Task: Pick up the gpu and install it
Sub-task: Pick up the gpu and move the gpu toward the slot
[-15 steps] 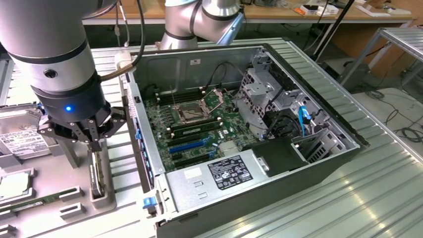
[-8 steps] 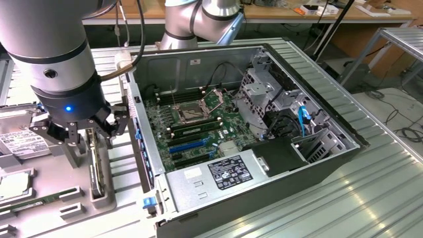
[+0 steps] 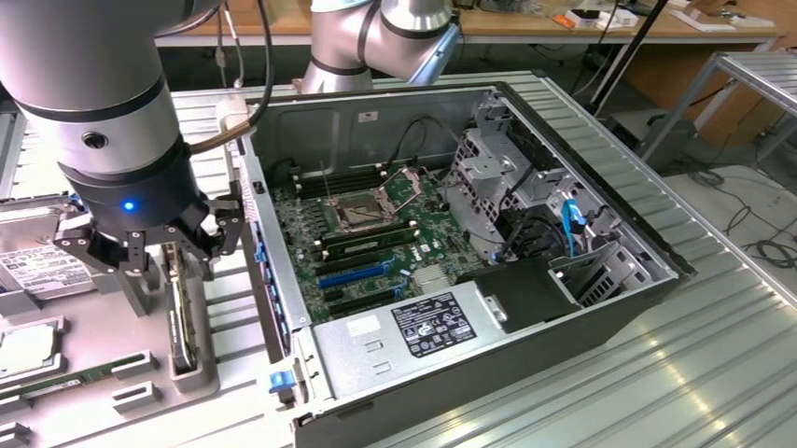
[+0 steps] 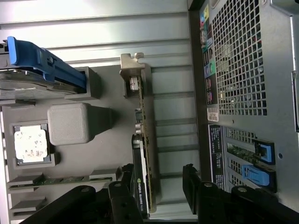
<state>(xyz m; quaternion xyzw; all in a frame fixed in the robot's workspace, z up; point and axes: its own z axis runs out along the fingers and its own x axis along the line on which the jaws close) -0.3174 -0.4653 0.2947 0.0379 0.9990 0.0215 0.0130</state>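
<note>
the slim green-and-black gpu card with silver end bracket (image 4: 145,140) stands on edge beside the open black computer case (image 3: 622,308), long axis running between the wide-open, empty end effector (image 4: 158,171) straddling it.

- gpu (image 3: 187,317): stands edge-on in its holder; upper part hidden behind the gripper (image 3: 181,266). Faces not visible in the exterior view.
- gpu (image 4: 145,154), wrist view: one end cut off by the picture's edge between the gripper fingers (image 4: 122,200); whether either finger touches it cannot be told.
- hard drive (image 3: 32,257): cut off by the exterior view's left edge, partly hidden behind the gripper; label print too small to read.
- processor (image 3: 25,350): cut off by the same edge.
- power supply label (image 3: 430,327): lettering too small to read.
- second arm (image 3: 373,37): cut off at the top edge.
</note>
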